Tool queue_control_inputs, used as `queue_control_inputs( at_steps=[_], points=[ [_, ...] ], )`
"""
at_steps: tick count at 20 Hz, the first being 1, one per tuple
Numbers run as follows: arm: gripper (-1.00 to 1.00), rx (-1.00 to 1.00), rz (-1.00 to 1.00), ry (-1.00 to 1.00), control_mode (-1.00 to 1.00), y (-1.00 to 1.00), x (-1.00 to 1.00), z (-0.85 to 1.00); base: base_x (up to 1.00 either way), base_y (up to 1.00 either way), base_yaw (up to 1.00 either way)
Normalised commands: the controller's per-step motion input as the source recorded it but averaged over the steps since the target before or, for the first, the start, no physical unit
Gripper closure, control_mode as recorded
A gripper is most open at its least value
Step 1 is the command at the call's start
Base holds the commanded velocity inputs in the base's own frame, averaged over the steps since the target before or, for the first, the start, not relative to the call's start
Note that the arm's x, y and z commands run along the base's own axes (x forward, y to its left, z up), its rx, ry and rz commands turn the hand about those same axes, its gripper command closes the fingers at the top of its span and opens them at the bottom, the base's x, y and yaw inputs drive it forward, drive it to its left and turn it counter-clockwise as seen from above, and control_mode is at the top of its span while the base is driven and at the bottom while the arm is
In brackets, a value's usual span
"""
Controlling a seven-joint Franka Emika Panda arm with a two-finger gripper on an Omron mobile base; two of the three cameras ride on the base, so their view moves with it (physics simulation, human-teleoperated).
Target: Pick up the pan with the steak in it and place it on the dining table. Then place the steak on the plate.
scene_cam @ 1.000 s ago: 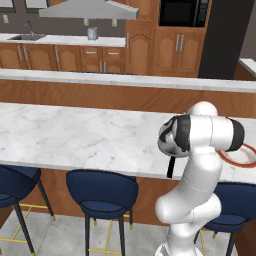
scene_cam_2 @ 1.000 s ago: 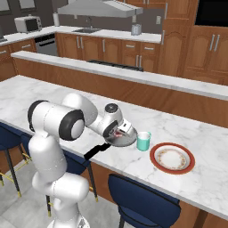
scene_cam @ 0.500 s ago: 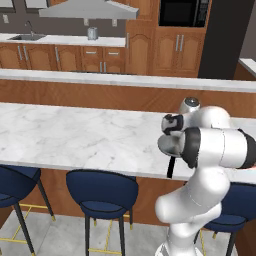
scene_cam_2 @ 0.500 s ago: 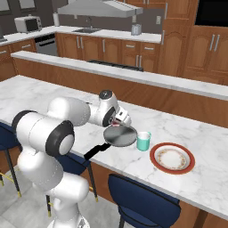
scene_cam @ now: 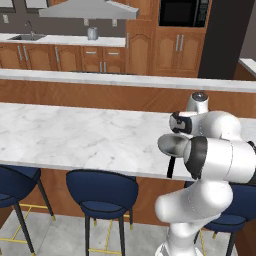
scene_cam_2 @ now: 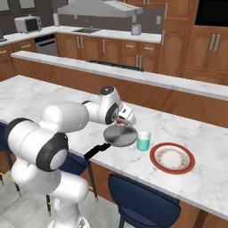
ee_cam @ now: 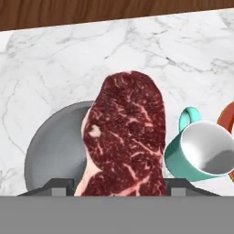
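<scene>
- Steak (ee_cam: 125, 137) is the thing I am after now, and from the hand view it hangs between my fingers, broad face to the camera and lifted over the pan (ee_cam: 57, 146), so I judge the gripper clamped on the meat with its jaws held partly apart by the slab's width.
- From that same view the pan sits flat on the dining table (ee_cam: 55, 59), its bare grey floor showing to the left of the meat; a teal cup (ee_cam: 201, 153) stands just beside the pan on the right, and a red sliver of the plate (ee_cam: 228, 116) shows past the cup.
- I judge the first half of the job done, since the pan rests on the marble, and the meat is raised so it can pass over the cup on the way to the plate.
- From the right base view, my gripper (scene_cam_2: 119, 121) hovers just above the pan (scene_cam_2: 120, 136), whose black handle juts over the table's near edge toward the stools; the cup (scene_cam_2: 143, 140) stands between pan and plate (scene_cam_2: 172, 158), which lies flat with nothing on it.
- From there I can see a little red at the fingers but cannot make out the grip itself.
- From the left base view, my own arm covers most of the work; the pan (scene_cam: 172, 145) peeks out beside the elbow with its handle hanging off the table (scene_cam: 75, 135).
</scene>
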Motion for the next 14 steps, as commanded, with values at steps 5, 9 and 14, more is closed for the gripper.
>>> queue_control_inputs(
  at_steps=[5, 9, 14],
  points=[
    [1.0, -0.02, -0.01, 0.01, -1.0, -0.57, -0.29, 0.2, 0.0, 0.0, 0.0],
    [1.0, 0.0, -0.01, 0.01, -1.0, -0.64, -0.32, 0.22, 0.0, 0.0, 0.0],
    [1.0, 0.0, -0.01, 0.0, -1.0, -0.72, -0.33, 0.15, 0.0, 0.0, 0.0]
  ],
)
